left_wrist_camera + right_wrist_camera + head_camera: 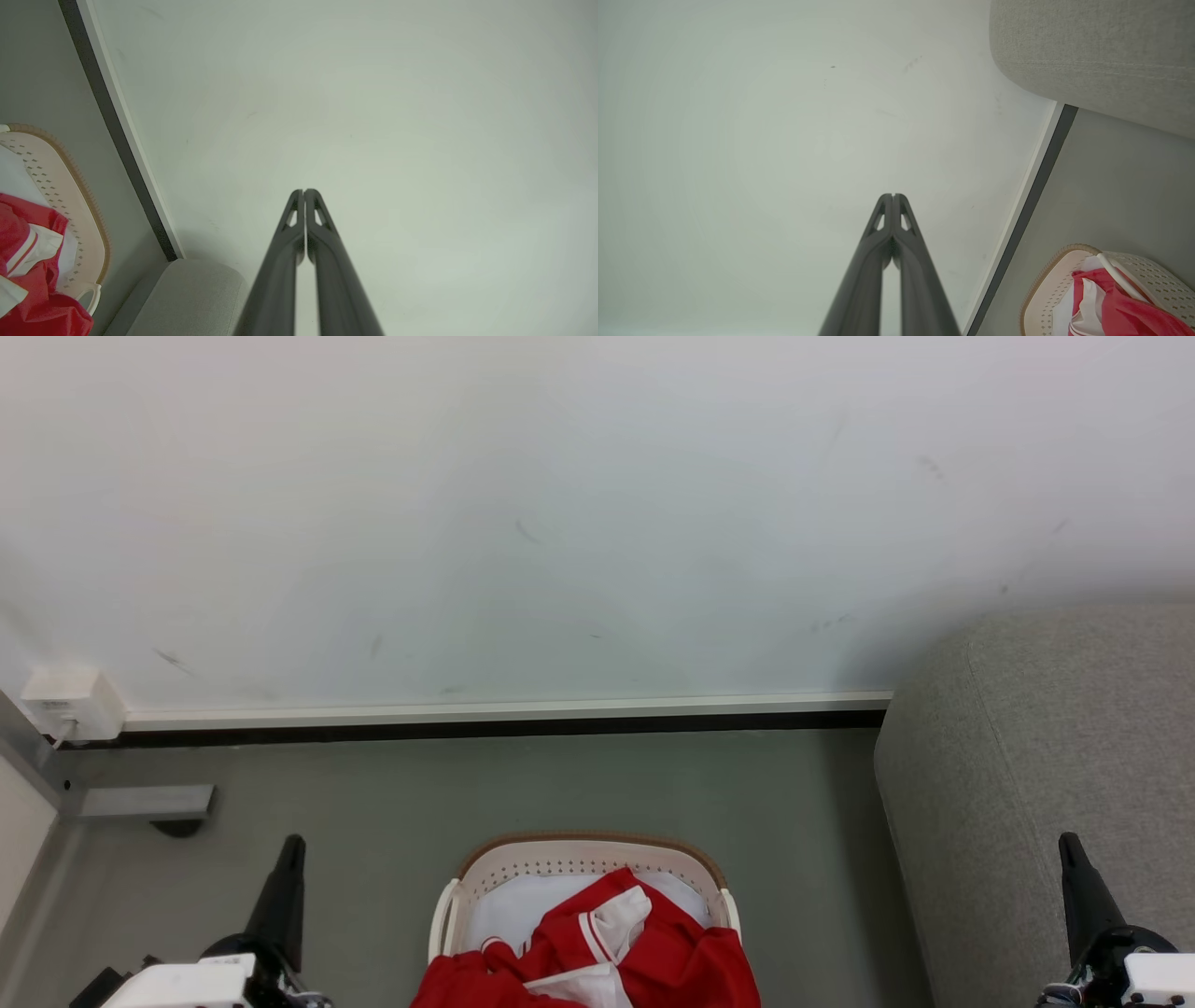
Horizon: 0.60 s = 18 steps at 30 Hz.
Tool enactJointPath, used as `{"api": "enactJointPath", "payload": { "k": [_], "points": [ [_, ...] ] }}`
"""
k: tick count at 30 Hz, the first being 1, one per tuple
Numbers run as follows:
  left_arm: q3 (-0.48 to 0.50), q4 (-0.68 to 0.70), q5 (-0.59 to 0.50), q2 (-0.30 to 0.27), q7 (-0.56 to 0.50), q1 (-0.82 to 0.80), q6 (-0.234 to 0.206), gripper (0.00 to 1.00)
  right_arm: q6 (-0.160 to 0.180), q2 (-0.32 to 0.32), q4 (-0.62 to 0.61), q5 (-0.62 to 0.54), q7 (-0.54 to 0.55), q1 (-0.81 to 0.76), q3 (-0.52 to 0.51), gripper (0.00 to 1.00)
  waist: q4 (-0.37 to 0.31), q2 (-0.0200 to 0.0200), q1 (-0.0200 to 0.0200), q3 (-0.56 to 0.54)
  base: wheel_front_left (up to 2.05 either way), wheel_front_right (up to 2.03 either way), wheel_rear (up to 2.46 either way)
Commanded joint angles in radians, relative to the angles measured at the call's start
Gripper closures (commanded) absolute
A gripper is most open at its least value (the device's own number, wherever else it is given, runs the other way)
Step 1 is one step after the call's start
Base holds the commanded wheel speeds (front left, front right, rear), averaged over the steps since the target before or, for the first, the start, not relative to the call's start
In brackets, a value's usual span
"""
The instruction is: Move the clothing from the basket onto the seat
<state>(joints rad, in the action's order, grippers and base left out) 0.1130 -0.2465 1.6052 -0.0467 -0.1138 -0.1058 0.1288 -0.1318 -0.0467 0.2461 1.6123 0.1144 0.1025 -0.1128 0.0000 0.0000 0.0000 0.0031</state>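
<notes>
The red clothing [653, 961] with white trim lies bunched in the cream basket [523, 868] at the bottom centre of the head view, on the grey floor. The same clothing [28, 261] and basket [70, 205] sit at the left wrist view's left edge, and the clothing [1115, 308] and basket [1045, 289] in the right wrist view's lower right corner. The grey seat [1046, 775] stands to the right of the basket. My left gripper [292, 845] is left of the basket, shut and empty. My right gripper [1067, 843] is over the seat's front, shut and empty. Both point toward the wall.
A pale wall [579, 523] with a white and black skirting [504, 719] runs behind the basket. A white socket box [70, 702] and a grey metal bracket [140, 800] sit at the far left. Bare grey floor [560, 784] lies between basket and wall.
</notes>
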Motion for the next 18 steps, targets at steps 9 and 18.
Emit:
{"api": "enactJointPath", "payload": {
  "k": [9, 18],
  "points": [
    [0.001, 0.003, 0.015, -0.007, -0.004, -0.008, 0.004, 1.0, 0.002, -0.007, -0.004, 0.001, 0.002, 0.013, -0.003, 1.0, 0.0, 0.0, 0.0, 0.0, 0.0, 0.0, 0.0],
    [0.001, 0.003, 0.015, -0.007, -0.004, -0.008, 0.004, 1.0, 0.002, -0.007, -0.004, 0.001, 0.002, 0.013, -0.003, 1.0, 0.0, 0.0, 0.0, 0.0, 0.0, 0.0, 0.0]
  ]
}}
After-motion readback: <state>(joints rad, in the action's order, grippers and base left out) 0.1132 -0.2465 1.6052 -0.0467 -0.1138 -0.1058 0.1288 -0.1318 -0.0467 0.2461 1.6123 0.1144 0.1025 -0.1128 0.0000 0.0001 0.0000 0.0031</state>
